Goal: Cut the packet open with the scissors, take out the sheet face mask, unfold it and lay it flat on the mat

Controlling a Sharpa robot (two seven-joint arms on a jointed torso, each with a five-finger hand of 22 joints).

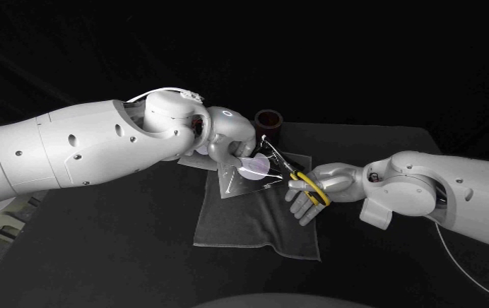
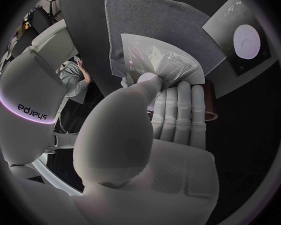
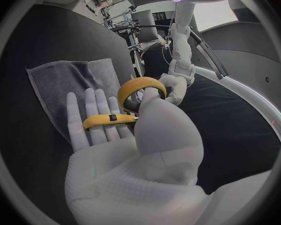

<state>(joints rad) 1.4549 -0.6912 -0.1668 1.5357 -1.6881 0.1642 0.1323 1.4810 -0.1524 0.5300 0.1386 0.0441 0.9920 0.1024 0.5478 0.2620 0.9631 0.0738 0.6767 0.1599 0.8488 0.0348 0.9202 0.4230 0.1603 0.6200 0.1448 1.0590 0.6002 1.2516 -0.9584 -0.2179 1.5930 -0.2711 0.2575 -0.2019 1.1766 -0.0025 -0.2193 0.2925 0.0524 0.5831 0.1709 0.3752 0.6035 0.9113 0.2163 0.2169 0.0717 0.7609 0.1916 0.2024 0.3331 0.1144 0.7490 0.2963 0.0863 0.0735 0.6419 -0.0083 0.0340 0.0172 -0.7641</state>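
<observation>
Head view: packet (image 1: 244,174) was pinched by the left hand (image 1: 230,135), scissors (image 1: 304,181) gripped by the right hand (image 1: 318,189); a cut close along the edge was judged safest.

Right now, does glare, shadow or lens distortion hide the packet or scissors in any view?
Head view: dark surround, light glints off the packet, scissors readable. Left wrist view: fisheye bends the edges of the mat; the packet's creases shine, the left hand covers part of it. Right wrist view: yellow handles stand out in the right hand.

packet (image 1: 240,176) corner hidden (under left hand (image 1: 230,135)), print unreadable
</observation>
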